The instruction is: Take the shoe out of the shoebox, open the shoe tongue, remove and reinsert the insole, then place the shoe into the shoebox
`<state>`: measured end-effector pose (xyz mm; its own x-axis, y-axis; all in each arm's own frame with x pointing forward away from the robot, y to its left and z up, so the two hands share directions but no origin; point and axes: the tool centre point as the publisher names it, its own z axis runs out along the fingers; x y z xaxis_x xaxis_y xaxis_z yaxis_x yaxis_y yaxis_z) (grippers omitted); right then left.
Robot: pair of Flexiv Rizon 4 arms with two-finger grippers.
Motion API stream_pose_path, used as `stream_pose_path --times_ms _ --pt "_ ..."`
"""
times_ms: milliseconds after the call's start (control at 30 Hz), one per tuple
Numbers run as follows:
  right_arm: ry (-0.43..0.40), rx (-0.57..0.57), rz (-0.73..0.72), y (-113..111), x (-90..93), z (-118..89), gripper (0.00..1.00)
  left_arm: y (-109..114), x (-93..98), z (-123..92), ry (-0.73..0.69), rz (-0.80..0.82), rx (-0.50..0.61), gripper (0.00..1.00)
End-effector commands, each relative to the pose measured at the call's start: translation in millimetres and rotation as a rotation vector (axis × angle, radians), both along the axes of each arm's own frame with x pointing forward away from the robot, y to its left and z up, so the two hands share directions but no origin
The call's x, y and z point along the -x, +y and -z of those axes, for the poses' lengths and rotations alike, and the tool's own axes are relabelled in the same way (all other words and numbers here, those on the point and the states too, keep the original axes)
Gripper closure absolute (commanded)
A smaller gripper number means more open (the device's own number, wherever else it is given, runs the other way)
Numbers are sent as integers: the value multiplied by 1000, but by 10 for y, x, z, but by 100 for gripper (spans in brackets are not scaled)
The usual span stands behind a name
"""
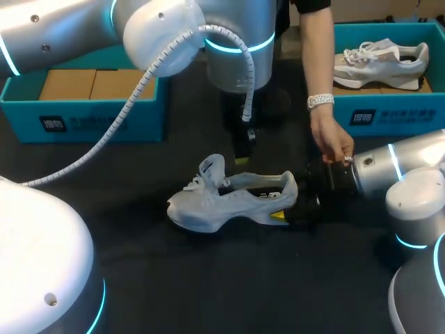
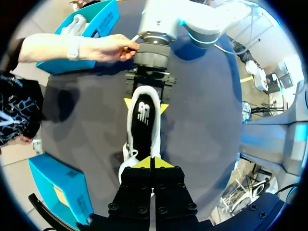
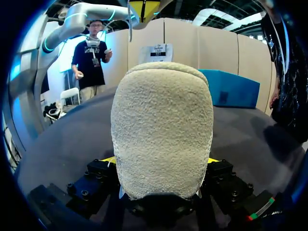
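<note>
The white mesh sneaker sat upright on the dark desk, out of any box, its padded tongue lifted and the black insole showing in the mouth of the shoe. I took the step in hand to be getting that insole out. Doing it well looked to me like a matter of bracing. The heel had to be pinned so the shoe could not slide or tip. The other arm would come down into the opening, pinch the insole's edge near the heel and peel it upward, not drag it flat. The right tool was spread about the width of the heel, one yellow tip pressed against each side, so it held the shoe from behind. The left tool hung above the shoe with its yellow tips closed together. Whether a thin lace was caught between them I could not tell. A person's hand rested on the right arm's wrist just behind that tool, and I thought it might jog the grip.
</note>
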<state>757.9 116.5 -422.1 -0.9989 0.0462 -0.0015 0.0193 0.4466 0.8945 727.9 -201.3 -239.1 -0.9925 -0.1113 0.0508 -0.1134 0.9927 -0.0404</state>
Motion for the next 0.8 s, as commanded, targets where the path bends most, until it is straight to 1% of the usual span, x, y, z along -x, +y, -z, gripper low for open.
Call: stream_pose_path --times_ms 33,200,400,800 --pt "0 5 1 13 0 19 100 -99 -20 120 15 29 11 100" --pt "0 5 1 13 0 19 100 -206 -55 241 40 66 34 100" --pt "0 5 1 13 0 19 100 -299 -149 406 40 83 57 100" --pt "0 5 1 13 0 19 100 -342 -196 787 72 116 81 100"
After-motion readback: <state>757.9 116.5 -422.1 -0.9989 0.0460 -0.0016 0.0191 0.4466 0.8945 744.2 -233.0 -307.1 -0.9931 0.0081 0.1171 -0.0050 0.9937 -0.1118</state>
